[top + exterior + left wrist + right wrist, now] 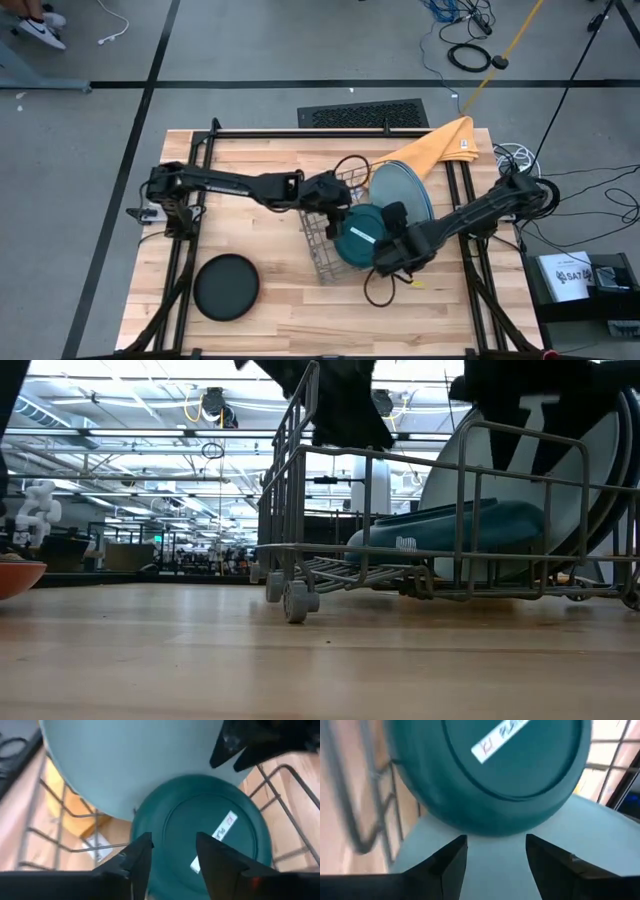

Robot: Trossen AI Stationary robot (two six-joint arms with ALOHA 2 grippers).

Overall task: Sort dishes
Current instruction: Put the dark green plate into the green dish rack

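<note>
A dark teal plate with a white label lies tilted in the wire dish rack, its rim resting on the rack's wires. A large pale blue plate leans on edge behind it. My left gripper hangs open over the teal plate's left rim. My right gripper is open at the plate's right side, with the teal plate just ahead of its fingers and the pale blue plate beneath them. A black plate lies flat on the table.
A yellow-orange cloth lies at the table's far right, behind the rack. An orange-red plate shows at the low view's left edge. Bare wood lies left of the rack and along the near edge. Cables trail at the right.
</note>
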